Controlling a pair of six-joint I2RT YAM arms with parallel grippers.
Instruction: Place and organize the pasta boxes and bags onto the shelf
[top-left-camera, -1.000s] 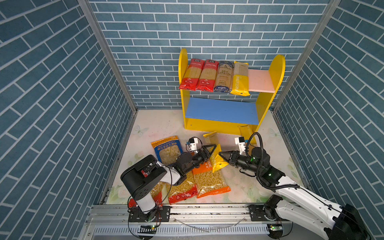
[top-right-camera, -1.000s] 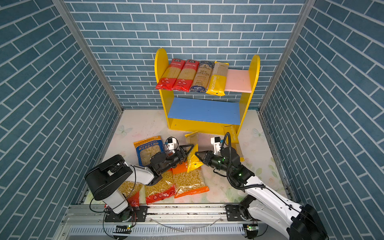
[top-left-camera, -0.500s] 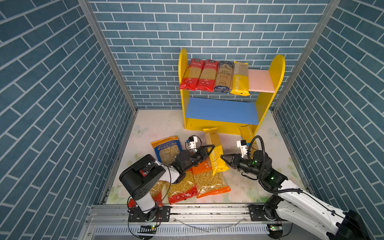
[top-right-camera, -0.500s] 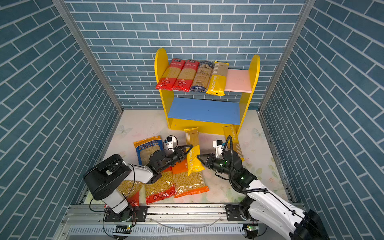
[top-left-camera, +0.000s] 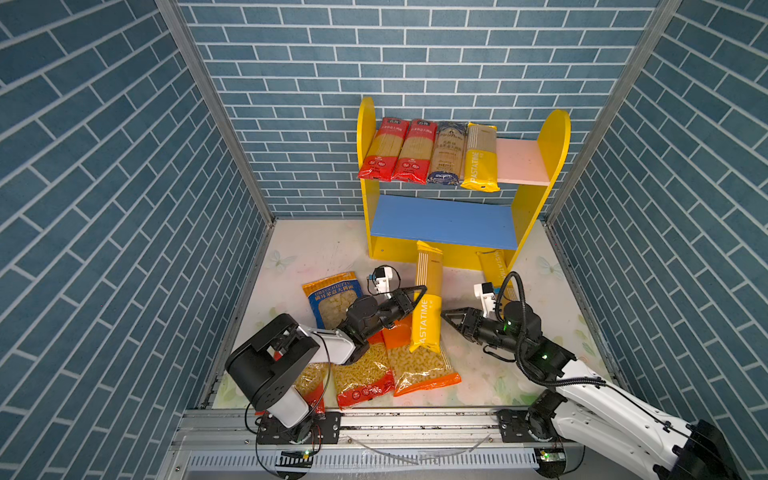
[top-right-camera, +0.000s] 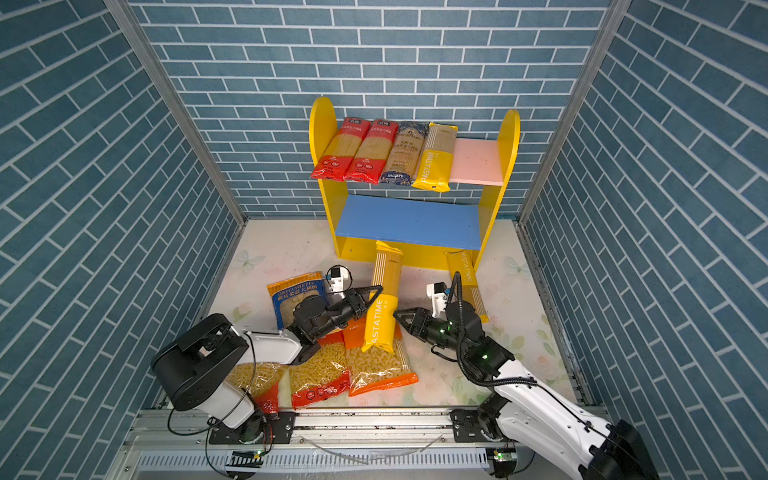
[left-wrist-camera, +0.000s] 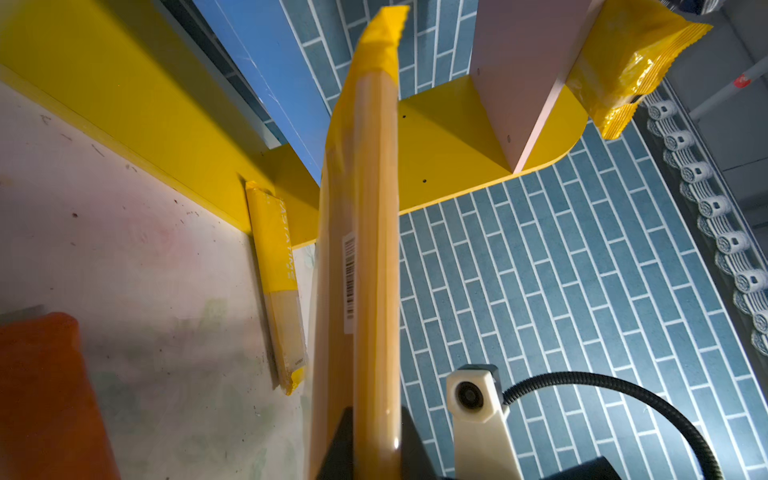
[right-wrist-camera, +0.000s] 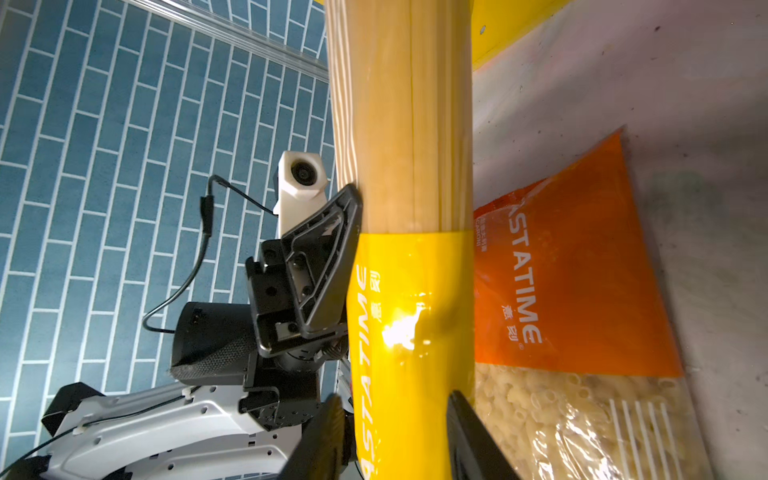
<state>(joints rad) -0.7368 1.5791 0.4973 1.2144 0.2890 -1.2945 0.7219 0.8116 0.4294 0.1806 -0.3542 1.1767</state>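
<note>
- left gripper (top-left-camera: 417, 294) clamped on the yellow PASTATIME spaghetti pack (top-left-camera: 428, 316), gripping about mid-length where the clear window meets the yellow print
- left wrist view: dark fingers (left-wrist-camera: 338, 453) on both sides of the pack (left-wrist-camera: 365, 208), which runs out toward the shelf
- right wrist view: one left finger (right-wrist-camera: 328, 249) pressed flat on the pack's side (right-wrist-camera: 407, 124)
- the held pack is slanted, far end over the shelf's yellow base strip (top-left-camera: 399, 253), near end over the orange macaroni bag (top-left-camera: 426, 370); can't tell if it touches the bag
- right gripper (top-left-camera: 444, 312) just beside the pack's edge, jaws apart, nothing gripped; its fingers (right-wrist-camera: 320, 449) frame the pack in the right wrist view
- shelf (top-left-camera: 555, 137) at the back against the brick wall
- pink upper board (top-left-camera: 519, 162) holds four long packs side by side from its left end: red pack (top-left-camera: 382, 149), second red pack (top-left-camera: 413, 151), dark blue pack (top-left-camera: 448, 153), yellow shelf pack (top-left-camera: 481, 158)
- second PASTATIME pack (top-left-camera: 492, 264) lies on the floor mat (top-left-camera: 316, 253) at the foot of the shelf's right panel, also seen in the left wrist view (left-wrist-camera: 276, 270)
- blue bag (top-left-camera: 330, 299) flat on the mat, partly under the left arm
- red macaroni bag (top-left-camera: 363, 376) beside the orange one, near the front rail
</note>
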